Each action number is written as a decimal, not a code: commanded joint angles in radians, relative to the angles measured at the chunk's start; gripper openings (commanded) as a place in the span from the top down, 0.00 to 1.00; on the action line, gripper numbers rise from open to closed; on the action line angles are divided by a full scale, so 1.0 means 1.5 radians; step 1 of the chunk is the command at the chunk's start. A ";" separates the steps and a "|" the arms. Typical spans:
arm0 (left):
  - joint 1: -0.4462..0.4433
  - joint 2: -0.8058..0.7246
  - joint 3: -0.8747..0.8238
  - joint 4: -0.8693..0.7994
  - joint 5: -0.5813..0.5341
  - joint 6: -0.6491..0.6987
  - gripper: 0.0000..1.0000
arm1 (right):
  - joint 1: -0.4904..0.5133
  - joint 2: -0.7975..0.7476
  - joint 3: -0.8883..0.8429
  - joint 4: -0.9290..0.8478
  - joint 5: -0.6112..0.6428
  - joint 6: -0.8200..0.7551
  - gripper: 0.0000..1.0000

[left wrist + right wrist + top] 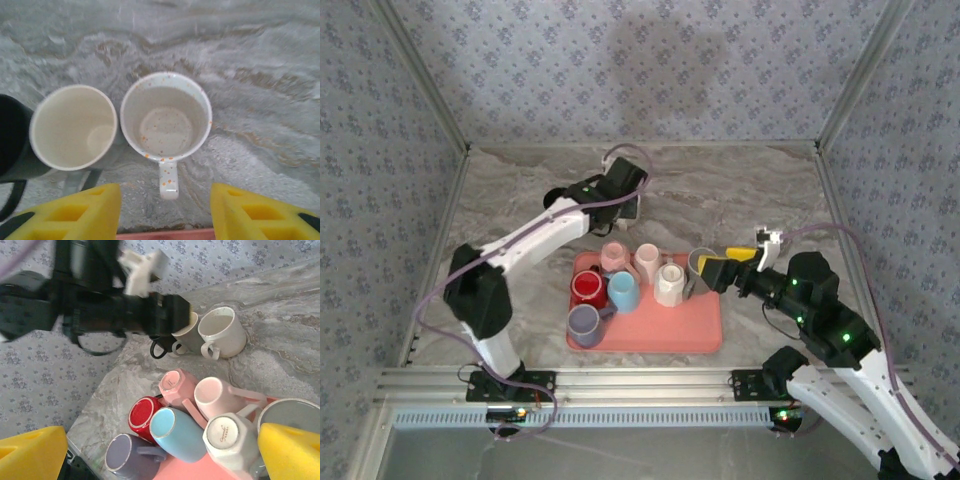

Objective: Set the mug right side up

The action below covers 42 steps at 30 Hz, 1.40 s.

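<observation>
A white speckled mug (166,120) stands right side up on the marble table, its handle pointing toward my left gripper (165,215). That gripper is open, its yellow fingers (75,212) set wide on either side below the handle and touching nothing. In the top view the left gripper (625,207) hovers at the back of the table. The same mug (222,330) shows in the right wrist view behind the tray. My right gripper (720,268) is open beside a grey mug (700,262) at the tray's right edge.
A cream mug (73,127) and a black mug (10,140) stand upright left of the speckled one. The pink tray (700,335) holds several mugs bottom up: red (145,415), blue (175,432), purple (127,457), pink (177,385), pale pink (215,395), white (230,437).
</observation>
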 commanded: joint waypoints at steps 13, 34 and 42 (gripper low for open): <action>-0.010 -0.468 -0.268 -0.091 -0.009 0.075 0.48 | 0.198 0.278 0.164 -0.173 0.117 -0.153 0.00; -0.009 -0.740 -0.428 0.005 -0.228 0.122 0.47 | 0.403 0.749 0.375 -0.146 0.032 -0.622 0.00; -0.008 -0.763 -0.438 0.015 -0.224 0.129 0.47 | 0.402 0.760 0.323 -0.046 -0.013 -0.720 0.00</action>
